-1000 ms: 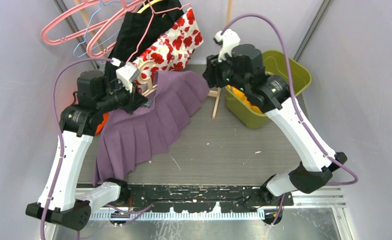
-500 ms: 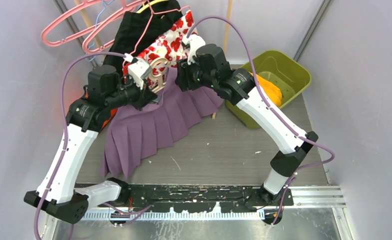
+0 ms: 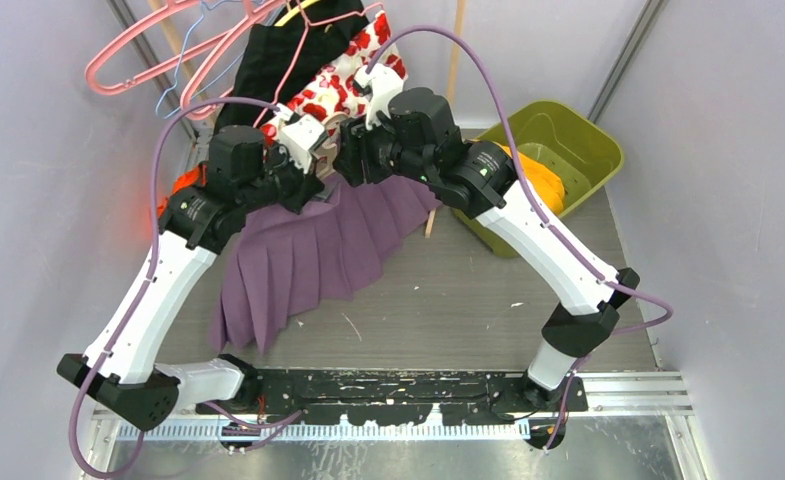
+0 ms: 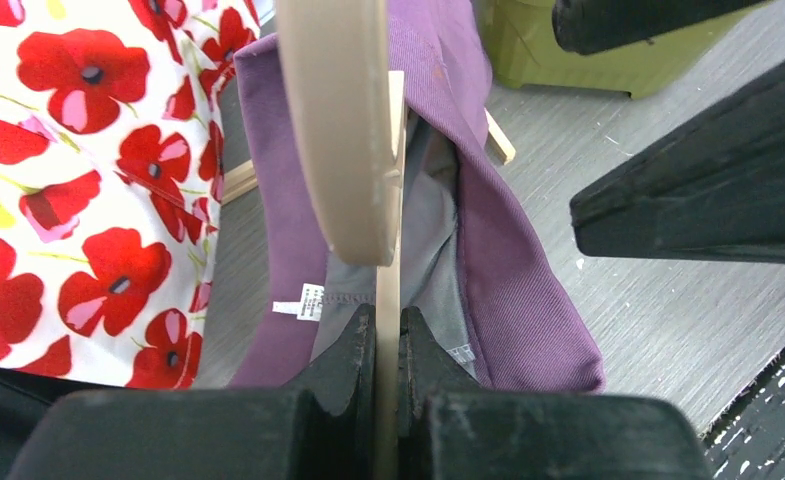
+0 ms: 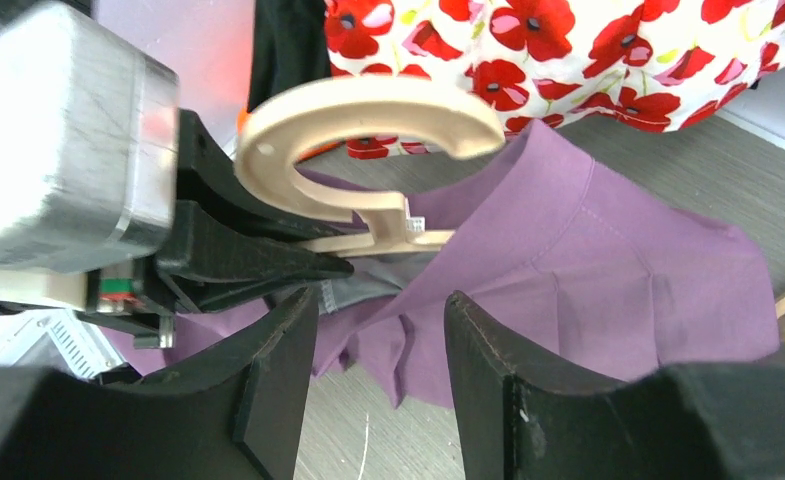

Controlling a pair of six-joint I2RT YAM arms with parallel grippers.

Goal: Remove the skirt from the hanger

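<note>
The left gripper (image 4: 388, 318) is clenched on the flat lower stem of the wooden hanger (image 5: 368, 110), holding it up above the counter (image 3: 448, 290). The hook curves up just past its fingertips. The purple skirt (image 3: 308, 250) hangs from the hanger. Its waistband wraps around the stem right beside the left gripper's fingers, and its pleats trail down to the counter toward the left arm's base. The right gripper (image 5: 378, 325) faces the hanger from the other side with its jaws spread. The skirt's waist fabric lies just beyond its fingertips, and whether they touch it cannot be told. A poppy-print garment (image 4: 78, 180) hangs behind.
</note>
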